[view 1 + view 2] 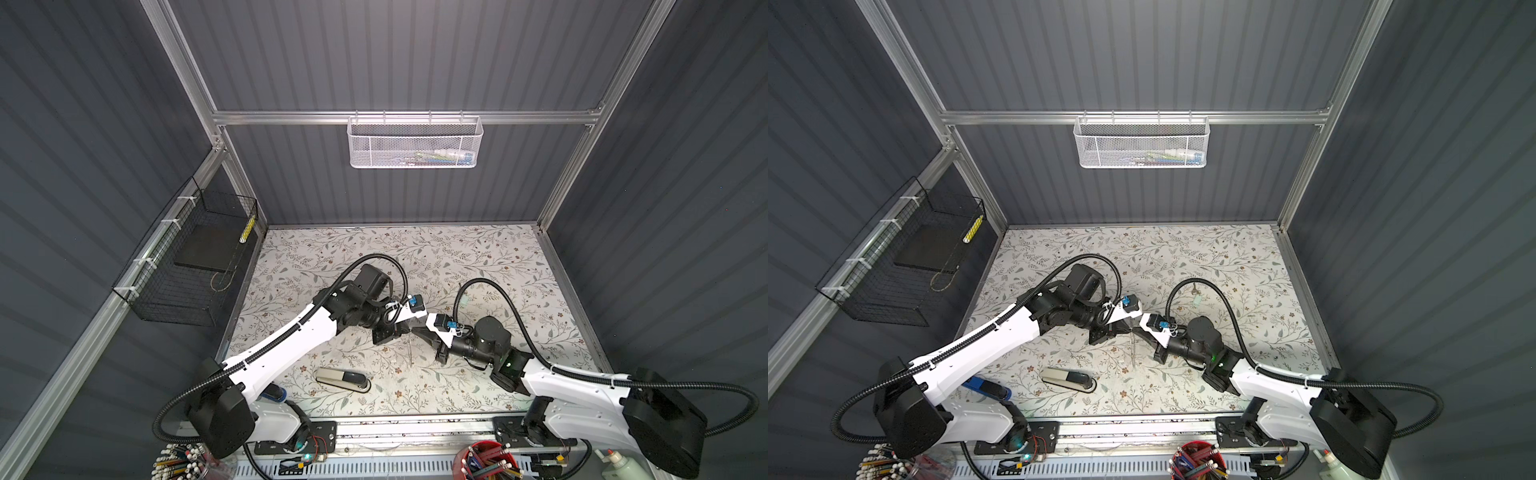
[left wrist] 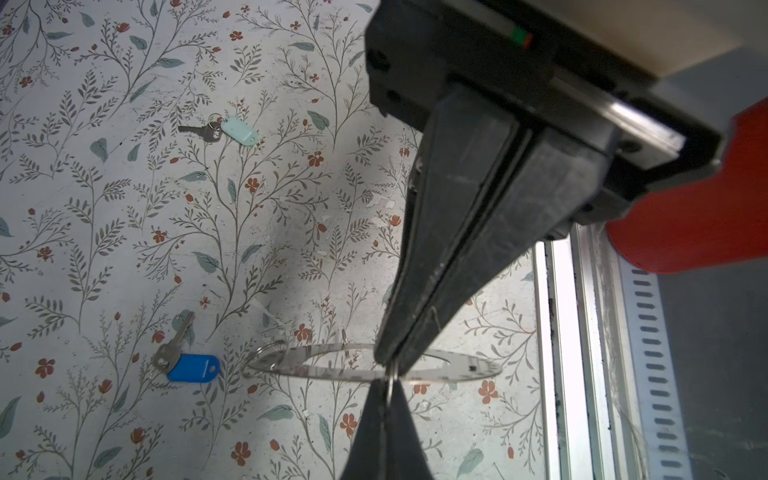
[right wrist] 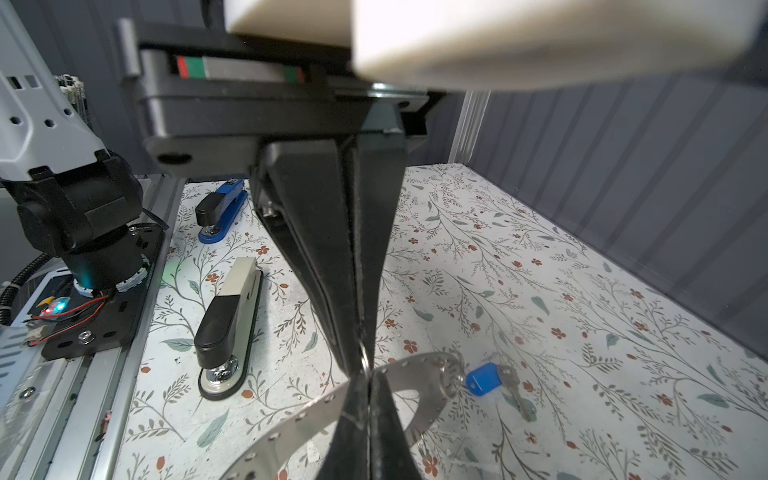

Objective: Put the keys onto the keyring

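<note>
Both my hands were taken up, and I judged the coming move turned on that. My left hand [image 2: 385,358] was pinched tight on the band of the keyring [image 2: 465,368]. My right hand [image 3: 358,365] was clamped, jaws together, on the very same spot from the opposite side, so the two sets of tips met nose to nose.

The keyring stood out from that shared pinch near the grey-and-black stapler [image 3: 226,328], on the stapler's side away from my arm bases. In both top views it showed only as a thin edge-on line below the tips. I could not tell whether its low rim touched the worktop [image 2: 124,249].

Neither key looked threaded yet. The blue-tagged key [image 2: 193,368] lay flat on the worktop beyond the keyring from the stapler, near the keyring's far end. Its tag was turned toward the keyring and its blade pointed away. The mint-tagged key [image 2: 239,131] lay farther from the stapler again, well apart from the blue one, out on my right arm's side.

Since my tips met at one point, neither hand was clearly nearer the blue key. By my reckoning one hand would have to let go and reach past the keyring, away from the stapler, while the other alone bore the ring. A thin band held at a single pinch could swing or slip then.
</note>
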{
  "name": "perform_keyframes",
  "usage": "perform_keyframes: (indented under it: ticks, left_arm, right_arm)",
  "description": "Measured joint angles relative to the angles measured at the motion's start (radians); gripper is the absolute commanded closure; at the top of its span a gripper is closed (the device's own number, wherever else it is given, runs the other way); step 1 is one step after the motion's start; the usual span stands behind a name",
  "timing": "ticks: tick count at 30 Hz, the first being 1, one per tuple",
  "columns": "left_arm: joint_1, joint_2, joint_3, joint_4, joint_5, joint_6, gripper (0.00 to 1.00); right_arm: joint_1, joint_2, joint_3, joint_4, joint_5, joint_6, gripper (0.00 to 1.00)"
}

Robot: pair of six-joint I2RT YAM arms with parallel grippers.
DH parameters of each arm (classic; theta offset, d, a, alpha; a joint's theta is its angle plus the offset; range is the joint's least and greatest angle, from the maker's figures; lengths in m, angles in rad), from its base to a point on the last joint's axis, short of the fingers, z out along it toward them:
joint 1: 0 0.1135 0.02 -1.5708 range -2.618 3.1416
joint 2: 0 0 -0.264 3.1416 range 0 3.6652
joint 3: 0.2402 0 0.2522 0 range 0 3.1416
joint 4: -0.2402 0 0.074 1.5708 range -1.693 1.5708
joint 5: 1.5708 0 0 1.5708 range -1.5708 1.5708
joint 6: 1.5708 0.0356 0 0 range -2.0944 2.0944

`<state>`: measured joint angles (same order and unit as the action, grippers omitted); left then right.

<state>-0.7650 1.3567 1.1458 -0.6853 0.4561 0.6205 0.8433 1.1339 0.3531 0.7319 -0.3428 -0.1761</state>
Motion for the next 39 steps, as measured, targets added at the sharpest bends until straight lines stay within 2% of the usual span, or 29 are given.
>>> perform_keyframes:
  ticks: [3,7,10,21,29,39]
  left_arm:
    - [0.000,0.000,0.000,-0.003,0.008,0.002,0.88]
    - [-0.002,-0.003,-0.001,0.006,0.021,0.003,0.68]
    - [-0.007,-0.029,-0.016,0.038,0.023,-0.005,0.64]
    - [0.027,-0.263,-0.258,0.255,0.037,-0.098,0.65]
    - [0.031,-0.304,-0.388,0.435,0.061,-0.193,0.65]
    - [0.031,-0.312,-0.418,0.549,0.114,-0.231,0.71]
  right_arm:
    - [0.000,-0.001,-0.005,0.002,-0.014,-0.005,1.00]
    - [0.000,-0.016,-0.012,0.002,-0.019,-0.008,1.00]
    - [0.000,-0.034,-0.021,0.005,-0.025,-0.008,1.00]
    - [-0.005,-0.039,-0.039,0.033,-0.050,-0.003,1.00]
    - [-0.006,-0.058,-0.039,0.061,-0.078,0.005,1.00]
    - [-0.006,-0.050,-0.039,0.095,-0.118,0.016,1.00]
